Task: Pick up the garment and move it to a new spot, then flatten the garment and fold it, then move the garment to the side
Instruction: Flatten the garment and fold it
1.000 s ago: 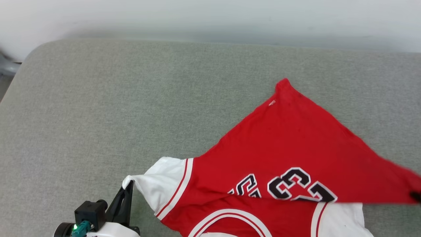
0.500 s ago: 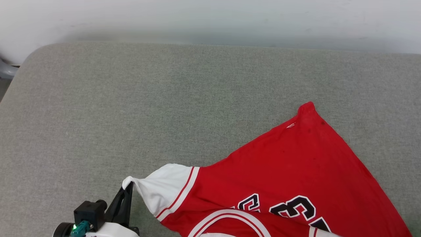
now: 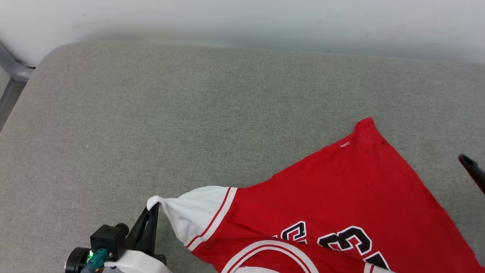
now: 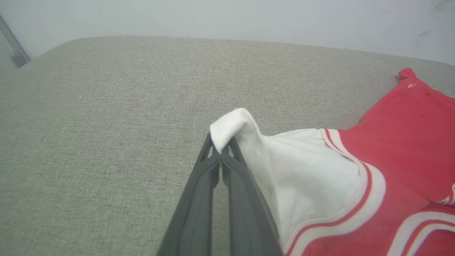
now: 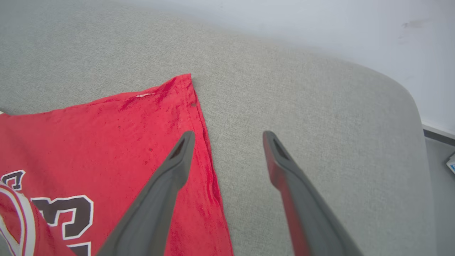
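Observation:
The garment is a bright red T-shirt with white sleeves and black-and-white numbers, lying across the grey cushion at the lower right of the head view. Its red hem corner points toward the back, with a small white mark beside it. My left gripper is shut on the tip of the white sleeve, holding it a little off the cushion. My right gripper is open above the shirt's right edge, nothing between its fingers; one dark fingertip shows at the head view's right edge.
The grey fabric cushion spreads wide to the left and back, ending at a pale wall. A grey metal bar stands past the cushion's far left corner. The cushion's rounded right corner drops to a grey floor.
The right gripper has let go of the hem corner, which dropped flat onto the cushion, and now hangs open beside the shirt. The left gripper still holds the sleeve. The camera shifted slightly.

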{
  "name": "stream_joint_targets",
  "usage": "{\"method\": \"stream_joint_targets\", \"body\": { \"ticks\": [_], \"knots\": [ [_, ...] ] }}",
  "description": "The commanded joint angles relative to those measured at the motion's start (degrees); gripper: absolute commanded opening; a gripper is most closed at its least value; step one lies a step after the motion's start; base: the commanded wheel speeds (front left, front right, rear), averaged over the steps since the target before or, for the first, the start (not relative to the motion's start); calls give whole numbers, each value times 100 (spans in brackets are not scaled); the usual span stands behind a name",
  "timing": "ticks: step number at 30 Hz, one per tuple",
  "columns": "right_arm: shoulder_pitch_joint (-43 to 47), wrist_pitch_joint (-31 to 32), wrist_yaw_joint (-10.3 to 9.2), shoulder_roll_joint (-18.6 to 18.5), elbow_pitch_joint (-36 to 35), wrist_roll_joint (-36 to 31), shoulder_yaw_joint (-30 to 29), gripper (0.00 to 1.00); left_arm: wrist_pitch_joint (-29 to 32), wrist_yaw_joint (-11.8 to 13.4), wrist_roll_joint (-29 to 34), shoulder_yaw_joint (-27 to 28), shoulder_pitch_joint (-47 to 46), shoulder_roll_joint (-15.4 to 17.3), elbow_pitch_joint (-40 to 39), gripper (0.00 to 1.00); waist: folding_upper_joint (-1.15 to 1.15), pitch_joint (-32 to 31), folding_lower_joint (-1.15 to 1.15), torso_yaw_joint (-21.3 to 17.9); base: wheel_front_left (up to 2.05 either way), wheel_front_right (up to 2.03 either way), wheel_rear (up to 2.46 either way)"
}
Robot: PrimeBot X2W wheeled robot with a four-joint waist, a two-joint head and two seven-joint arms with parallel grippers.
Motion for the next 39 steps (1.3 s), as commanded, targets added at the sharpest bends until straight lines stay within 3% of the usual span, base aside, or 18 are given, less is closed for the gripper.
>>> {"method": "stream_joint_targets", "body": {
  "ticks": [1, 8, 17, 26, 34, 35, 36, 37, 39],
  "knots": [
    [-237, 93, -5, -62, -64, -8, 116, 100, -9, 20, 37, -20, -79, -23, -22, 0, -1, 76, 0, 62, 0, 0, 0],
    [-1802, 1086, -6, -313, 209, -149, 1267, 100, -66, -20, 106, -168, -348, -165, -51, 0, -1, 430, 0, 347, 0, 0, 0],
    [-3247, 2100, -6, -415, 1343, -273, 2545, 100, -154, -109, 170, -344, -708, -400, 37, 0, -1, 894, 0, 749, 0, 0, 0],
    [-3888, 1992, -6, -275, 2437, -250, 3227, 100, -215, -201, 237, -422, -1031, -595, 128, 0, -1, 1310, 0, 1026, 0, 0, 0],
    [-3486, 1924, 13, -229, 3099, -39, 4162, 100, -241, -255, 286, -400, -1133, -715, 230, 0, -1, 1400, 0, 1067, 0, 0, 0],
    [-3497, 1867, 18, -254, 3143, -1, 4195, 59, -244, -261, 285, -383, -1128, -710, 242, 0, -1, 1388, 0, 1054, 0, 0, 0],
    [-3540, 1789, 18, -269, 3183, 19, 4210, 25, -246, -261, 284, -361, -1113, -702, 253, 0, -1, 1366, 0, 1032, 0, 0, 0],
    [-3605, 1698, 16, -277, 3208, 39, 4217, 0, -247, -253, 283, -341, -1086, -689, 259, 0, -1, 1343, 0, 1001, 0, 0, 0],
    [-3790, 1455, 1, -301, 3253, 71, 4170, 0, -249, -242, 287, -304, -1042, -661, 288, 0, -1, 1285, 0, 942, 0, 0, 0]
  ]
}}
